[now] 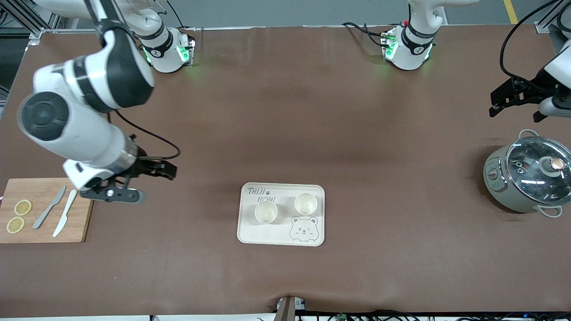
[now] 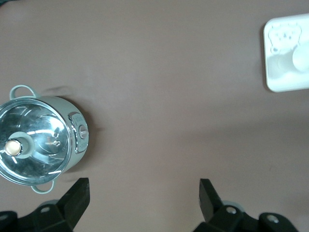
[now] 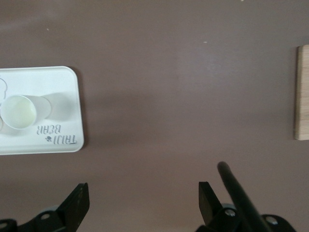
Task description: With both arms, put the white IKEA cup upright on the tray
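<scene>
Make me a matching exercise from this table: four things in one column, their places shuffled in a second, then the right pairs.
Things
1. cups
2. knives
3. pot
4. right end effector

Places
A. on the wooden board, beside the lemon slices
B. at the left arm's end of the table
C. upright on the tray
D. open, above bare table between board and tray

Pairs: 1-C, 2-A, 3-B, 4-D
</scene>
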`<state>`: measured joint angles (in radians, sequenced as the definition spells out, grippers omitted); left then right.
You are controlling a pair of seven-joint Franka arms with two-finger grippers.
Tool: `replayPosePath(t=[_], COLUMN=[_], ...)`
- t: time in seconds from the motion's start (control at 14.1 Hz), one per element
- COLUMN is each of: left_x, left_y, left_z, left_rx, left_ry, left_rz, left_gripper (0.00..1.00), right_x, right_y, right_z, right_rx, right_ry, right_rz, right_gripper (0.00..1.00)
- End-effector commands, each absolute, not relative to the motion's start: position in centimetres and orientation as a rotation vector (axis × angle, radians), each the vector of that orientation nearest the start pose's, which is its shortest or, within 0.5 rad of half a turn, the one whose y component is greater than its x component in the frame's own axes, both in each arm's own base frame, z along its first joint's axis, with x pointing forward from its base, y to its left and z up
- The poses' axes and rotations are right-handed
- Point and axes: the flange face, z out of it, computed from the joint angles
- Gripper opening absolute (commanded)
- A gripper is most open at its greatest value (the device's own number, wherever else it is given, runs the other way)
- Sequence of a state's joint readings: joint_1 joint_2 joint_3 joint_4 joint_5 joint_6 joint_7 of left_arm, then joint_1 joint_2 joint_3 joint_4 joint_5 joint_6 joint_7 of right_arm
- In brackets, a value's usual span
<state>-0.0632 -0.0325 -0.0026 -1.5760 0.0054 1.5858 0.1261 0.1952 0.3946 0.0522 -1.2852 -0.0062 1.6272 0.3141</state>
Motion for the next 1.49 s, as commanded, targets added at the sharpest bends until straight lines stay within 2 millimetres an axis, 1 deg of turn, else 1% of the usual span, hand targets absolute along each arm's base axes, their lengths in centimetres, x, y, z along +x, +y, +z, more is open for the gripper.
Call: replayPosePath(t=[0.0,0.14,0.28,0.35,0.64,0.71,0.85,0.99,1.2,1.42], left_x=[54.3,54.2,54.2,54.2,54.2,54.3,54.4,54.7,54.7,54.7], left_y=[-3.7,-3.7,-3.8,-3.8,-3.8,-3.8,-4.0,-5.4,-5.7,-5.7], left_z=[64.4,64.3,64.3,64.4,64.4,64.4,64.4,64.1,64.1,64.1], left_rx=[-3.128,-3.128,-3.13,-3.132,-3.141,-3.14,-3.149,-3.113,-3.107,-3.118], left_ry=[0.345,0.345,0.34,0.336,0.311,0.279,0.238,0.272,0.281,0.251], left_rz=[-0.017,-0.005,-0.005,-0.008,-0.008,-0.01,-0.007,-0.003,-0.003,-0.003], left_gripper=[1.0,1.0,1.0,1.0,1.0,1.0,1.0,1.0,1.0,1.0], right_x=[64.6,64.6,64.6,64.5,64.7,64.7,64.7,64.8,64.8,64.8], right_y=[10.7,7.6,5.1,4.1,1.7,1.2,0.8,0.1,0.0,0.0], right_z=[54.3,54.7,55.0,55.5,55.5,55.5,55.5,55.6,55.6,55.6], right_rx=[-3.105,-3.103,-3.101,-3.1,-3.098,-3.1,-3.104,-3.105,-3.111,-3.113], right_ry=[0.05,0.003,-0.004,-0.009,0.014,0.019,0.035,0.05,0.054,0.054], right_rz=[0.108,0.123,0.126,0.115,0.111,0.11,0.108,0.098,0.098,0.093], right_gripper=[1.0,1.0,1.0,1.0,1.0,1.0,1.0,1.0,1.0,1.0])
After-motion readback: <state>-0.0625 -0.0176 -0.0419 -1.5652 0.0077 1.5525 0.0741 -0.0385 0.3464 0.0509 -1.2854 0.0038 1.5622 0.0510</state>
